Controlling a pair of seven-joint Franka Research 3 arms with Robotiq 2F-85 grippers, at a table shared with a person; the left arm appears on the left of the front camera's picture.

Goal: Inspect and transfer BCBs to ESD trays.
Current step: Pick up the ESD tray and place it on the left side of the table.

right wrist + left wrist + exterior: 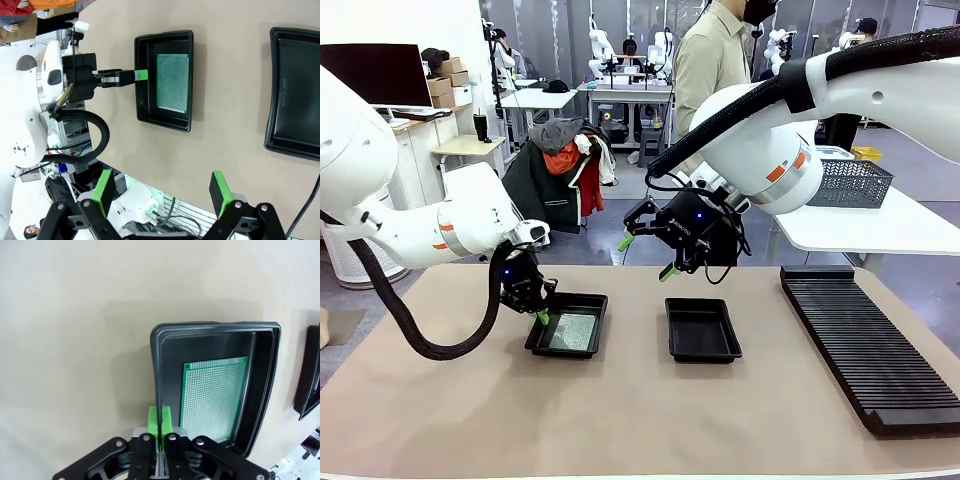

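I'm viewing a tan mat [620, 420] in a crowded lab.
BCB [570, 332] is lying in the 9 o'clock tray [560, 353]; left gripper [542, 318] is clenching shut at its rim, right gripper [645, 257] hovering released; rack [870, 340] at 3.

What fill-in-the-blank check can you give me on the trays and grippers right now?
1. The BCB lies in the ESD tray on the robot's ____ side.
2. The second ESD tray is ____.
3. The right gripper, above the table, has its jaws ____.
4. The left gripper, at the loaded tray's rim, has its jaws ____.
Missing words: left; empty; open; shut.
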